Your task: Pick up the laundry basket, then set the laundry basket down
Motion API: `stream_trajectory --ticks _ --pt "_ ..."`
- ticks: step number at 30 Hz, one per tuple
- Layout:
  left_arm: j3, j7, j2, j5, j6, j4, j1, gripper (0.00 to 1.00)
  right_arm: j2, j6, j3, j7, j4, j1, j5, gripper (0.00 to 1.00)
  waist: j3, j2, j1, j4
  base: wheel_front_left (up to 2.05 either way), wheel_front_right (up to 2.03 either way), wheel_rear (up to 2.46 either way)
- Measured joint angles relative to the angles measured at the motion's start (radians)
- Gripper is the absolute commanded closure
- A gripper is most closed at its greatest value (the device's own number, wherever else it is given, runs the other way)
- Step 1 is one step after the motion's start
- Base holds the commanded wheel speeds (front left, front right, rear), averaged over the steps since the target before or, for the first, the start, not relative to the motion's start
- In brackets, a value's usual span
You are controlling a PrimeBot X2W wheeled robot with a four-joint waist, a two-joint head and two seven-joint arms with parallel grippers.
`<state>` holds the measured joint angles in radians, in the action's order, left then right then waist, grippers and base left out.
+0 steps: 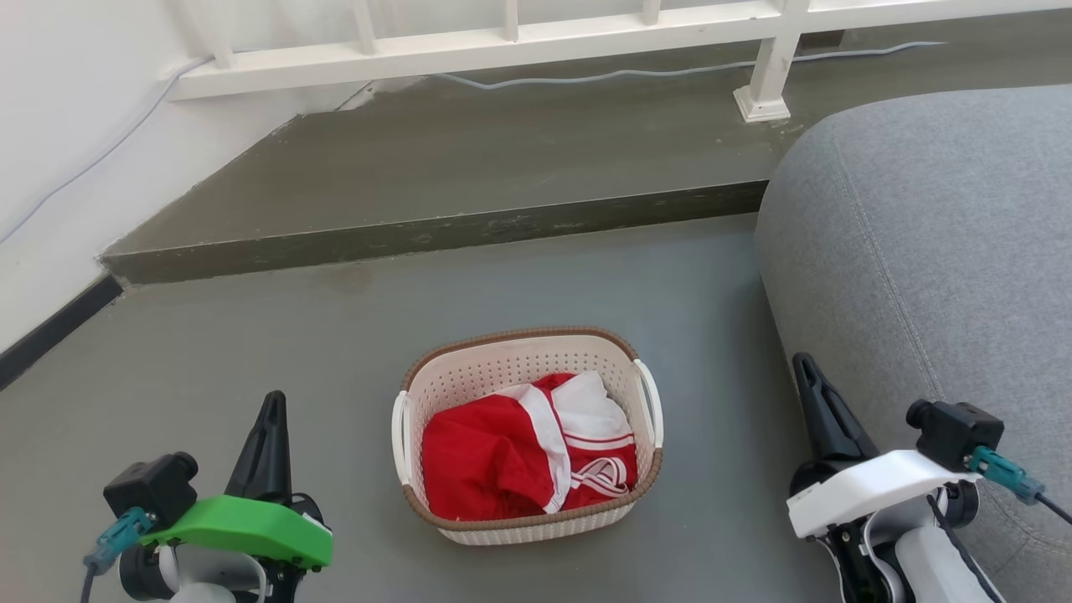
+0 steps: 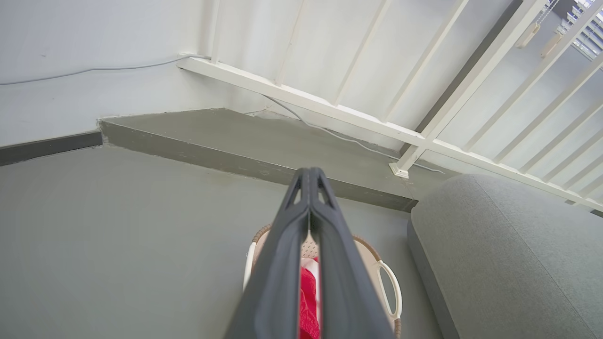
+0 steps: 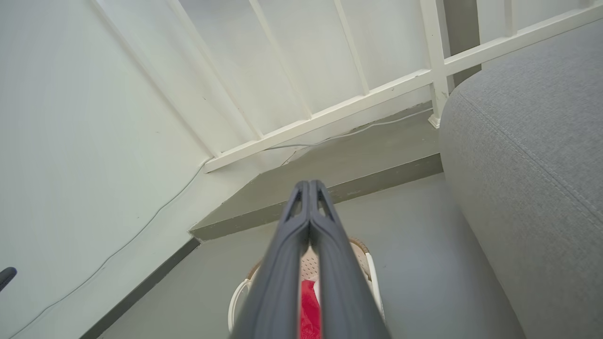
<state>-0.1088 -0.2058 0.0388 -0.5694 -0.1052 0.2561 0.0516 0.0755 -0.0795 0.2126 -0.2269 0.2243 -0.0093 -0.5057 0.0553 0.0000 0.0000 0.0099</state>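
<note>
The laundry basket (image 1: 511,368) stands on the grey floor in the middle of the head view, cream-white with a brown rim and white loop handles on both sides. Red and white clothing (image 1: 519,452) lies inside it. My left gripper (image 1: 270,402) is shut and empty, well to the basket's left. My right gripper (image 1: 802,362) is shut and empty, to the basket's right beside the sofa. In the left wrist view the shut fingers (image 2: 309,173) rise over the basket (image 2: 391,282). The right wrist view has its shut fingers (image 3: 308,184) above the basket (image 3: 370,263).
A grey sofa (image 1: 938,251) fills the right side, close to my right arm. Behind the basket a low grey step (image 1: 435,226) crosses the floor, topped by a white railing (image 1: 502,42) with a cable running along it. A white wall (image 1: 59,126) stands at the left.
</note>
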Motion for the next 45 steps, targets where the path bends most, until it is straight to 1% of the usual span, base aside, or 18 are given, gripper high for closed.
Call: stream_trajectory --ticks 14,45 --pt "0.022 0.044 0.0 -0.134 0.0 0.003 0.0 1.0 -0.005 -0.001 -0.043 0.041 -0.002 0.0 -0.156 1.0 -0.007 0.0 0.0 -0.001 0.0 0.0 0.0" --pt "0.082 0.15 -0.001 -0.477 -0.003 0.012 0.001 1.0 0.001 -0.009 -0.132 0.133 0.009 -0.003 -0.535 1.0 -0.024 0.0 0.0 -0.004 0.0 0.0 0.0"
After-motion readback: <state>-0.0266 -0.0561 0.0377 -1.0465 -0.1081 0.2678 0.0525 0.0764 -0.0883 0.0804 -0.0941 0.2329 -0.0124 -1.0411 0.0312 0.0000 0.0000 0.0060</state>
